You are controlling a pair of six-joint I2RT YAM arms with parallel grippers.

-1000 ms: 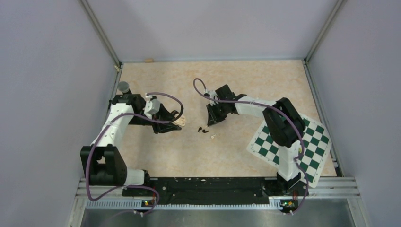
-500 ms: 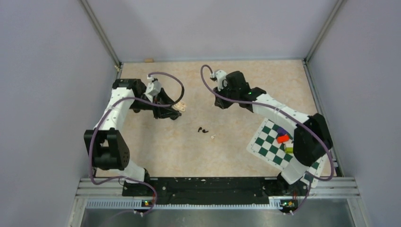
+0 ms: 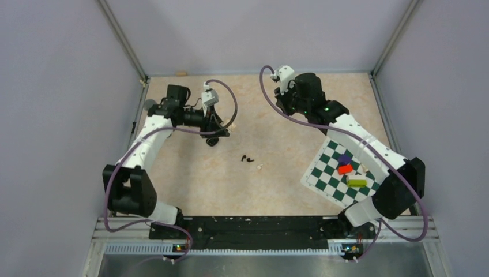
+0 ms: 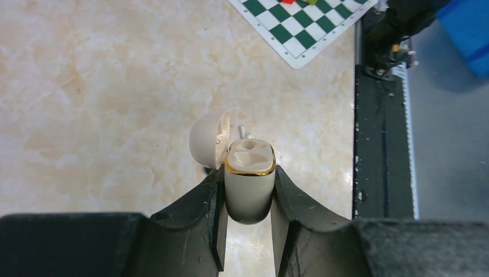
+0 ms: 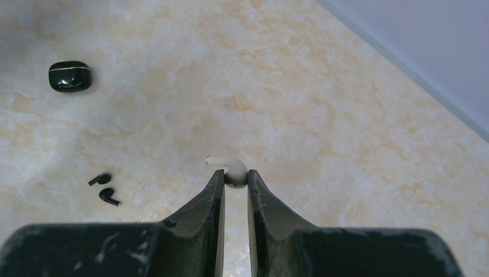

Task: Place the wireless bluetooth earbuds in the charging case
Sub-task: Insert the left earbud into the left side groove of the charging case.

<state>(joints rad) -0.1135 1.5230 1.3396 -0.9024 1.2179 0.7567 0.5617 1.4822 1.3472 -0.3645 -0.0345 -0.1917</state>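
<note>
Chrg case [image 4: 249, 190] cream, gold-rimmed; open

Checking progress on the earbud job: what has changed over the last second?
The right arm swung from table centre toward the far wall, right claw shut on a small white earbud, uncovering the green-and-white chessboard mat. The left arm moved back too, left claw clamped on the open cream charging case. The two tiny black earbuds stayed put.

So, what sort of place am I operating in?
Probably a lab robot cell: plain panel walls on aluminium posts, a marble-look tabletop, a checkered mat with coloured blocks.
</note>
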